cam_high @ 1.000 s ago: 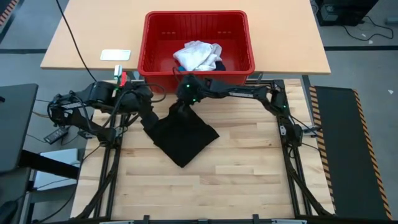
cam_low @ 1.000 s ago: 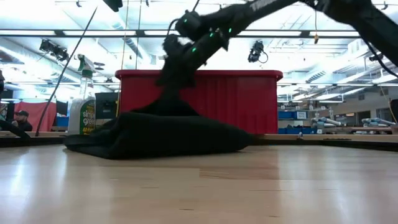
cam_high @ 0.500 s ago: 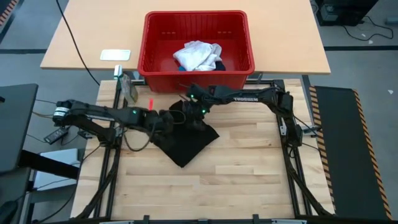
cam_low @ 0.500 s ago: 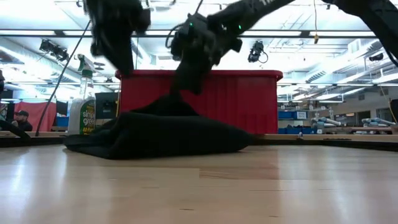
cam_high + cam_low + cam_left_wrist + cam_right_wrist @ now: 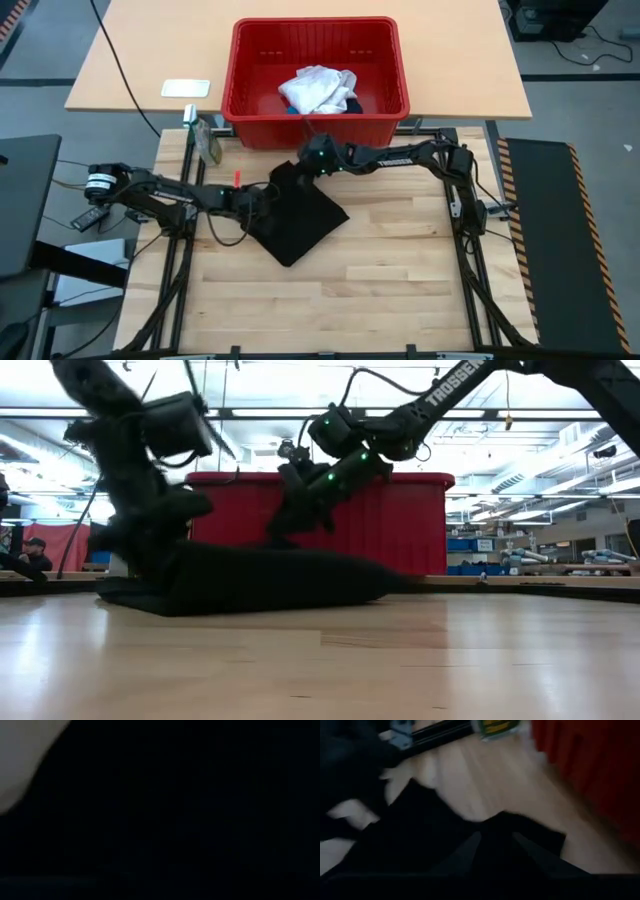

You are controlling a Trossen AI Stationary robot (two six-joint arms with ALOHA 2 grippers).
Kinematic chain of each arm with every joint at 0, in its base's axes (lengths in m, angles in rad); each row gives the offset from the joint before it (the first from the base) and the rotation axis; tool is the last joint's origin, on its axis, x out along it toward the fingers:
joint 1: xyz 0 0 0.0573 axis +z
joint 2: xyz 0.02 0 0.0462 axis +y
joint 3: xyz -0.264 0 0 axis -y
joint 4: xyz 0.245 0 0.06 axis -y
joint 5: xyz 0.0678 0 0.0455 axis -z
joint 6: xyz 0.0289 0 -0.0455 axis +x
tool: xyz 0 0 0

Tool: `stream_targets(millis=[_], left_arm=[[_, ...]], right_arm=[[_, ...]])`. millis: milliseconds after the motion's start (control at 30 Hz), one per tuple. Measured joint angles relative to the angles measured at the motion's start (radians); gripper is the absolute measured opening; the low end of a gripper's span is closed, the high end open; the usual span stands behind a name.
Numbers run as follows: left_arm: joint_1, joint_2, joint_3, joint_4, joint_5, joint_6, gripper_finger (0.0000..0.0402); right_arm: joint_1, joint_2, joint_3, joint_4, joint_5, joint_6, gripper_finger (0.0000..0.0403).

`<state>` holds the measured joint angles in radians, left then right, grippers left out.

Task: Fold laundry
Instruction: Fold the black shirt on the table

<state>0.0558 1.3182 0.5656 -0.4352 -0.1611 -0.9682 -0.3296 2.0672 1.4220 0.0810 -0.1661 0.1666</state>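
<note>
Reaching for limp, flat black shirt (image 5: 298, 215)

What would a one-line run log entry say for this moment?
stage: spreading black shirt on table | left gripper: at shirt's left edge | right gripper: at shirt's far corner | red basket: holds white garment

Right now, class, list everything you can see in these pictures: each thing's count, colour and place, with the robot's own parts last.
Black shirt: one, black, lying flat on the wooden table, near the basket.
Red basket: one, red plastic, on the far side of the table.
White garment: one, white, bunched inside the basket.
Blue piece: one, bright blue, barely showing under the white garment.
Spray bottle: one, pale with green label, left of the basket.
White card: one, white, on the tan tabletop behind.
Left gripper: one, dark, at the shirt's left edge.
Right gripper: one, dark, at the shirt's far corner.
</note>
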Motion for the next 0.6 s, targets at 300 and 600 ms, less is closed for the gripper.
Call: stream_targets(millis=[300, 600], left_arm=[[-0.113, -0.002, -0.029, 0.057, 0.026, -0.107, 0.0144], [-0.231, -0.005, -0.027, 0.048, 0.101, -0.273, 0.0143]], right_arm=[[0.126, -0.023, -0.007, -0.269, -0.192, -0.049, 0.0109], [0.271, -0.049, -0.165, -0.269, -0.106, 0.023, 0.0109]])
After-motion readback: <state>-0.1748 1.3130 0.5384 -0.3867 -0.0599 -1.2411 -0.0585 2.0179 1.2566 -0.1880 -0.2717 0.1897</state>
